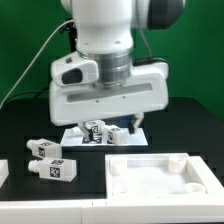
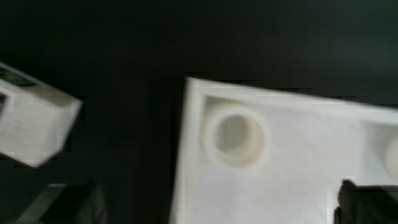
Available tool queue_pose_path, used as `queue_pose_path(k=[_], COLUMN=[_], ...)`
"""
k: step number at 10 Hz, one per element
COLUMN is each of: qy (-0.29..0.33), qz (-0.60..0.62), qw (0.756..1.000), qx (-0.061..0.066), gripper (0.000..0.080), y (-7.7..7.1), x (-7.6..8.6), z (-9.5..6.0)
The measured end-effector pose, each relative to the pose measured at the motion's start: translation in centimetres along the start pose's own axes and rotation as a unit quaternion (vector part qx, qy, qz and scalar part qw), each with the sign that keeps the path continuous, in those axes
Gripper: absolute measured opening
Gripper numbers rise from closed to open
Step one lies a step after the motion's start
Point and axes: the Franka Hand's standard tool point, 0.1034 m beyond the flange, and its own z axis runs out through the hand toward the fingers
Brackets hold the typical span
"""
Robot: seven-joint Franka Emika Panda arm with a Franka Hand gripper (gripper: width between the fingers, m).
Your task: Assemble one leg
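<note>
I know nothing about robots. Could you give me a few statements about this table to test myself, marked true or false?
1. The tool is gripping a leg. False: it is open, with nothing between its fingers.
2. A leg and a second leg lie loose on the exterior view's left. True.
3. The white tray-like panel has a round socket. True.
4. A leg stands in that socket. False: the socket is empty.
5. The table is white. False: it is black.
</note>
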Motion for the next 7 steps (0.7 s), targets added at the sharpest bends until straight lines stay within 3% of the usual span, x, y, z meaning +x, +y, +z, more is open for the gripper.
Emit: queue_pose_path(k=[1,2,3,4,7], qy=[-0.021,-0.029,-0.015,-0.018,-0.105], qz=[0.031,0.056,0.036,0.029,0.032], qw=[0.999,0.998,0.999,0.999,0.994], qx=[0.009,0.007,-0.004,0.0,0.017], gripper=[0.0648,0.0648,0.0648,0.0648,0.0648], y=[0.0,-1.2,-3.1,-3.2,-3.8], x=[-1.0,-1.4,-1.3,-1.5,-2.0], z=[-0.7,-0.7,-0.7,-0.7,-0.2])
